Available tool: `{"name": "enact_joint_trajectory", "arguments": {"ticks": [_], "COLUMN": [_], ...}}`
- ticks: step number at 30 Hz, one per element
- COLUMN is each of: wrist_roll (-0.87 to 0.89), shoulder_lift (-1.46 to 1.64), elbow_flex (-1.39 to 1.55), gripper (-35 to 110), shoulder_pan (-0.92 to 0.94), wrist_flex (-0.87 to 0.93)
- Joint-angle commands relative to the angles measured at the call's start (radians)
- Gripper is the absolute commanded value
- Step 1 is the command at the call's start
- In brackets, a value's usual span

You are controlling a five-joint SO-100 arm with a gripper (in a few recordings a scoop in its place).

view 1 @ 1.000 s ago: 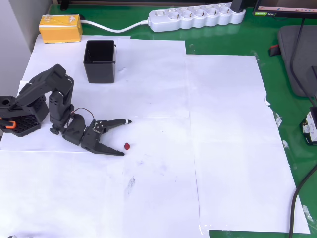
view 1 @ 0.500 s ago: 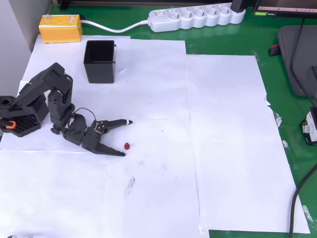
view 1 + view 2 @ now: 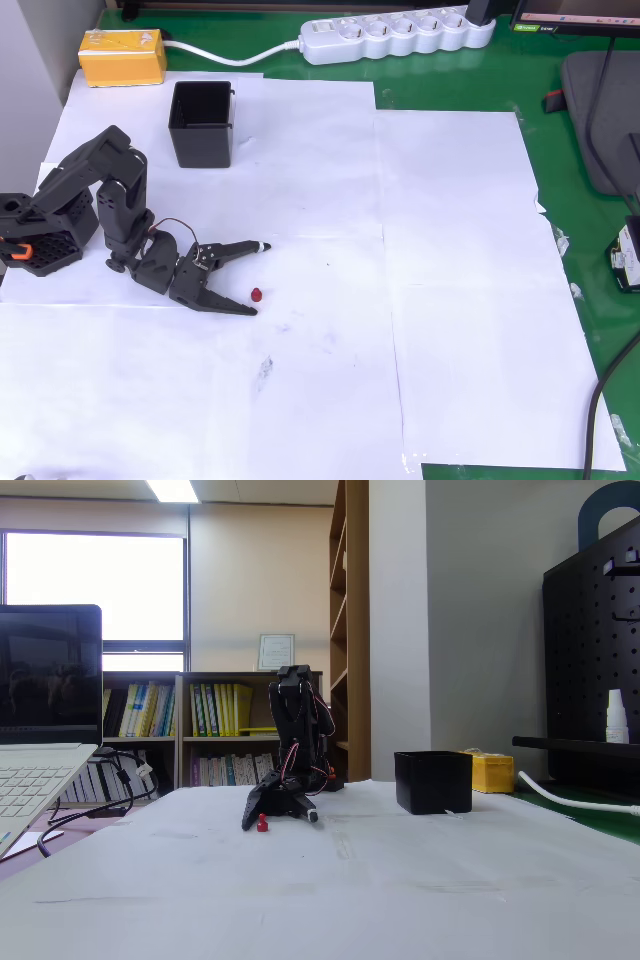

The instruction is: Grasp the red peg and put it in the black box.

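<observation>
Overhead view, gripper spread wide, empty, red peg between its fingertips

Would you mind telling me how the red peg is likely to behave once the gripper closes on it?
The red peg looks tiny and rounded, so it may roll or squirt out sideways. It lies loose on smooth paper between the open gripper's fingers, so it probably weighs almost nothing.

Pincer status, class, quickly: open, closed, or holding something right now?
Pincer: open and holding nothing; the red peg lies on the paper between its two spread fingertips.
</observation>
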Motion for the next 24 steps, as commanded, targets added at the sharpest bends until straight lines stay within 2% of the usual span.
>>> {"name": "enact_joint_trajectory", "arguments": {"ticks": [1, 24], "wrist_roll": [-0.003, -0.003], "shoulder_lift": [-0.051, -0.049], "elbow_flex": [0.002, -0.002], "gripper": [46, 45], "shoulder_pan": [-0.005, -0.015], "wrist_flex": [-0.017, -0.018]}}
